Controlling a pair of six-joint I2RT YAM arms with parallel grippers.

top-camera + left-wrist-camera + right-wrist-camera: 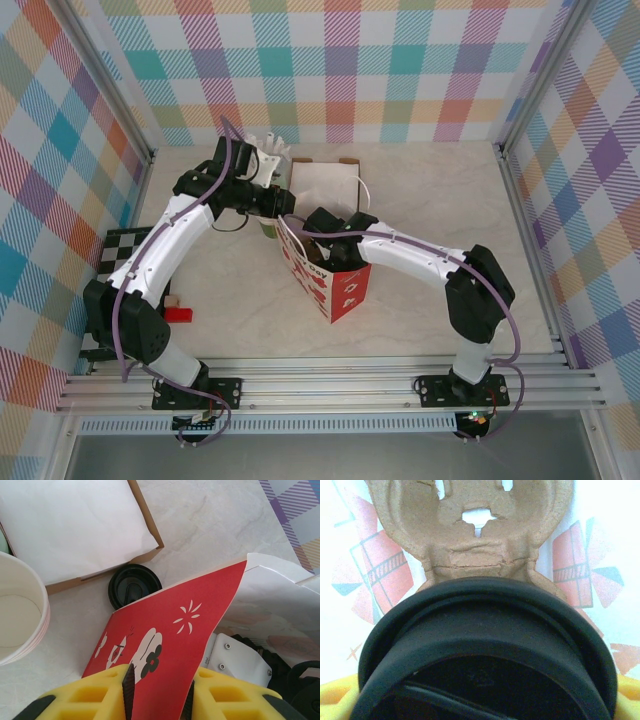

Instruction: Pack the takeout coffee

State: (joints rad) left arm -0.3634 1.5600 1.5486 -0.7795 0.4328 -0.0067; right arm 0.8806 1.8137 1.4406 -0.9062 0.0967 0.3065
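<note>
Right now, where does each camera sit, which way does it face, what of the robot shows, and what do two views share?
Top external: above and behind the bases, looking down on left arm, right arm and paper bag.
Left wrist: on the left arm, looking down past the left gripper clamping the bag's red wall.
Right wrist: inside the bag, facing a pulp carrier past the takeout coffee in the right gripper.
Shared: top external and left wrist show the bag.

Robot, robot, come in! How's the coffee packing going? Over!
Left tool pinching red bag wall. Right tool gripping takeout coffee inside bag, above cardboard carrier. Nothing seen between cup and carrier.
</note>
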